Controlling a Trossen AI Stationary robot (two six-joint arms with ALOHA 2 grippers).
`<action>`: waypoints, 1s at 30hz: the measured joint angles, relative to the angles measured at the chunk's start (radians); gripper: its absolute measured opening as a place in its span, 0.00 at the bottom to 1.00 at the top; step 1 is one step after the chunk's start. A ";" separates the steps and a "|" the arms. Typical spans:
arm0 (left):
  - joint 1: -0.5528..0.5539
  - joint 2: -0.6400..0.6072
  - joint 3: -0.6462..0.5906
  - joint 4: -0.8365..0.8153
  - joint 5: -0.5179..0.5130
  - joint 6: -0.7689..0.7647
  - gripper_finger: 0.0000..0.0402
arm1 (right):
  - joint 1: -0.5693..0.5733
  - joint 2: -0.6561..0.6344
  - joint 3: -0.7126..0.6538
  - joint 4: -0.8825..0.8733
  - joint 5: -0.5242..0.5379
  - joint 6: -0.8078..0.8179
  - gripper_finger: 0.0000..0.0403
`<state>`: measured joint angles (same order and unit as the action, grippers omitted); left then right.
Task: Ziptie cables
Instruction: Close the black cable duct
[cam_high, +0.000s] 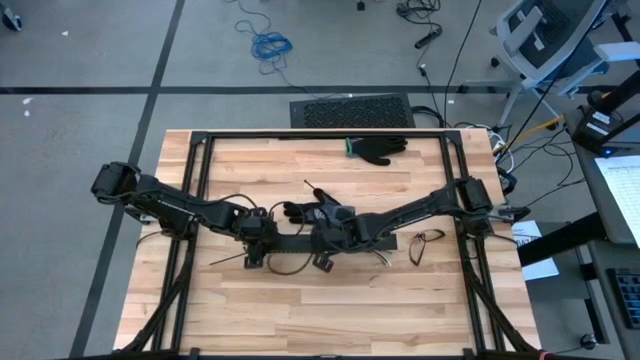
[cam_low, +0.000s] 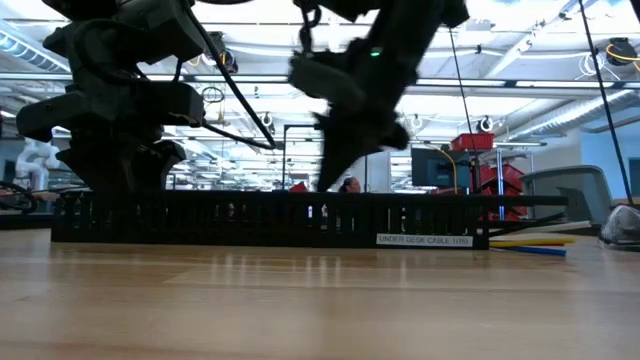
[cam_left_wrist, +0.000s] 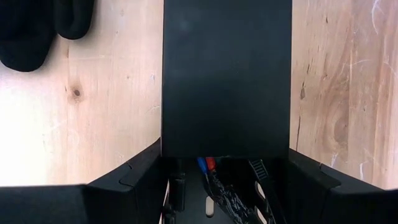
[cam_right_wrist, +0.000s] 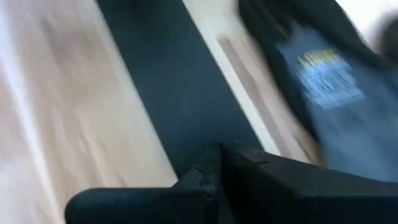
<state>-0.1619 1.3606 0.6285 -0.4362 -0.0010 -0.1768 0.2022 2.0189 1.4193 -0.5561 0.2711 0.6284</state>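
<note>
Left tool (cam_high: 262, 232) straddles the black channel (cam_high: 300, 241) mid-bench from above, fingers spread around it; right tool (cam_high: 325, 228), clenched empty, hovers beside. Left wrist view shows cables (cam_left_wrist: 208, 167) inside the channel. Judged step: steadying; next, gathering wires for tying.

pale wood surface (cam_high: 330, 300), planked, knotted, lightly scratched, with a soft sheen; matt black plastic channel (cam_low: 270, 220); black cloth glove (cam_high: 382, 148).
</note>
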 joint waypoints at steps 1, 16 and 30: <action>0.000 0.000 0.000 0.000 0.000 0.000 0.60 | -0.005 0.018 -0.002 0.041 -0.013 -0.006 0.00; 0.002 0.001 0.011 -0.003 0.017 -0.001 0.62 | -0.053 0.045 -0.010 0.324 -0.103 -0.077 0.00; 0.039 -0.008 0.135 -0.283 0.128 -0.010 0.87 | -0.043 0.031 -0.011 0.311 -0.090 -0.091 0.00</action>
<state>-0.1226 1.3525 0.7631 -0.7190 0.1272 -0.1869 0.1589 2.0499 1.4086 -0.2455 0.1810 0.5377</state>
